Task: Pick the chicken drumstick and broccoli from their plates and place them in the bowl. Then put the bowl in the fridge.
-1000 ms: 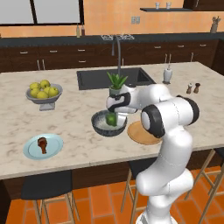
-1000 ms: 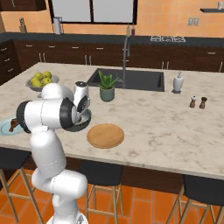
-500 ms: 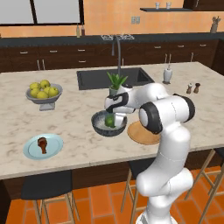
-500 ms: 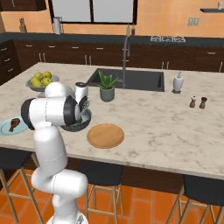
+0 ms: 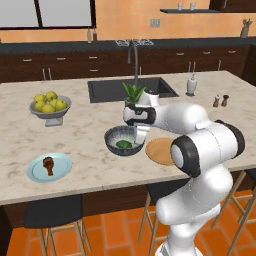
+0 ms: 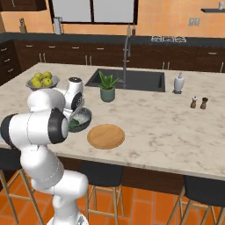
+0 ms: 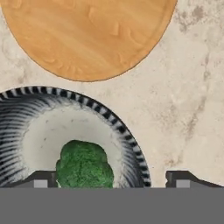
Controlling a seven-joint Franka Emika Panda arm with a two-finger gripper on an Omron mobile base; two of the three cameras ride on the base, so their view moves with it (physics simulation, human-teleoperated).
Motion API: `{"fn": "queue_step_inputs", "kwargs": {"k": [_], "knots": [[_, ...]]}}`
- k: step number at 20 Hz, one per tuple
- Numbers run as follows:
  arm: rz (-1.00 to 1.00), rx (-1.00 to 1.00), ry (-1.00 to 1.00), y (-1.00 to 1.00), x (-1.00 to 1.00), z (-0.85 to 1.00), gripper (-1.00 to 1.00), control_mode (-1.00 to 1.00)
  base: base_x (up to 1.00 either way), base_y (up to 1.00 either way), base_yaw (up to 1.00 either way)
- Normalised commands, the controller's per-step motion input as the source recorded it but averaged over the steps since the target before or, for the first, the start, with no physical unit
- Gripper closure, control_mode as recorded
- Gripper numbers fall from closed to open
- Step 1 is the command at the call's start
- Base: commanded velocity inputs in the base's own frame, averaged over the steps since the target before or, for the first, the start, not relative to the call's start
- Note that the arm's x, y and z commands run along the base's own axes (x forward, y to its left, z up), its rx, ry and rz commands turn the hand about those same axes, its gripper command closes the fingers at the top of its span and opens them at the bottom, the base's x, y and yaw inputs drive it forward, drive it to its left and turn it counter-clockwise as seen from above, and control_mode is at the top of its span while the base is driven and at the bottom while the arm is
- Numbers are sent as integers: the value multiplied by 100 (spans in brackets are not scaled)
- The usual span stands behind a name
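The broccoli now lies loose inside the bowl, where half a second ago it hung in the gripper just above the rim. The gripper has let go: its fingers stand spread wide with nothing between them, one over the bowl and the other over the bare worktop beside it. The wooden plate next to the bowl is empty, so the first item is delivered. The chicken drumstick rests on the pale blue plate, well apart to the left near the worktop's front edge. The bowl is the likely next target, and the arm will have to go down to its rim to reach it. The bowl's trip to the fridge comes only afterwards.
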Motion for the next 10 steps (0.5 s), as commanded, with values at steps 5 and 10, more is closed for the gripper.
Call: {"fn": "queue_step_inputs", "kwargs": {"k": [5,10], "knots": [[30,-3,-1,10,-100,48,-100,-100,0,0,0],[77,-13,-1,11,-51,32,-100,-100,0,0,0]]}}
